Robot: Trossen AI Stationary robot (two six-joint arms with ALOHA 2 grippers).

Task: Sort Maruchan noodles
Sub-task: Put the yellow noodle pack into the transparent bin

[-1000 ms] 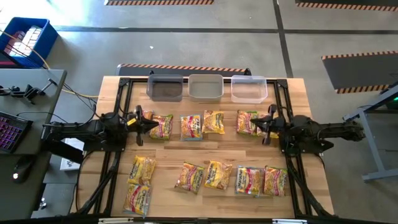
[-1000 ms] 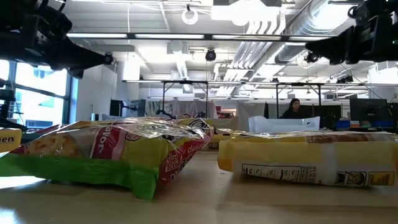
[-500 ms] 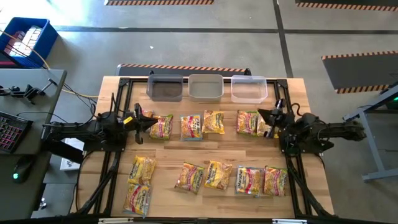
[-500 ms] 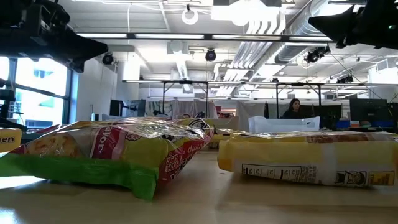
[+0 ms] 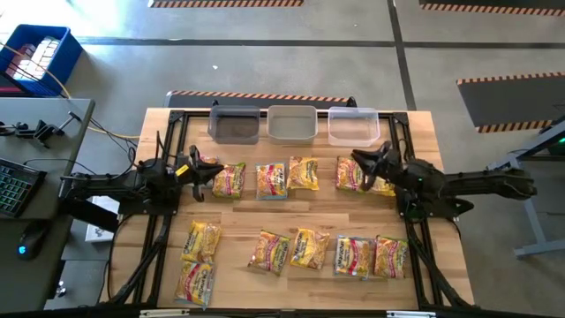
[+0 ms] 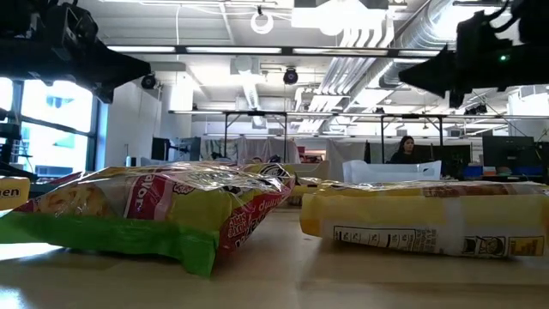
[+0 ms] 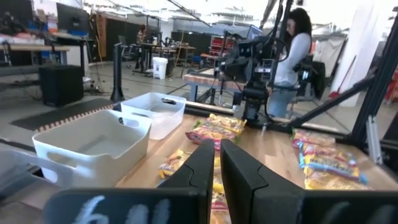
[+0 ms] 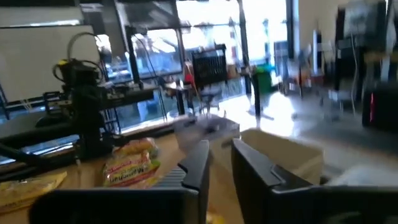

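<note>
Wood-plank table point(image 5: 291, 216) on dark frame, grey concrete floor w/ striped tape around. Three bins point(image 5: 292, 124) along far edge: dark grey, pale, clear. Low view looks into open workshop, ducts overhead, person point(image 6: 403, 149) seated far back at a desk.

Maruchan noodles point(image 5: 272, 179): crinkly flat packets, mostly yellow w/ red/pink/green print. Two rough rows, approx. five nearer the bins, six nearer the front edge, all flat on the wood, none in a bin.

L gripper point(image 5: 196, 168) above table at left end of far row, fingers point(image 7: 202, 168) close together, only a thin slit between, nothing held; nearest packet just beside the tips, under and ahead.

R gripper point(image 5: 364, 159) raised over right end of far row, above the packet there. R wrist view: fingers point(image 8: 198, 165) slightly apart, narrow gap, nothing between them; packets lie ahead on table, not touching.
</note>
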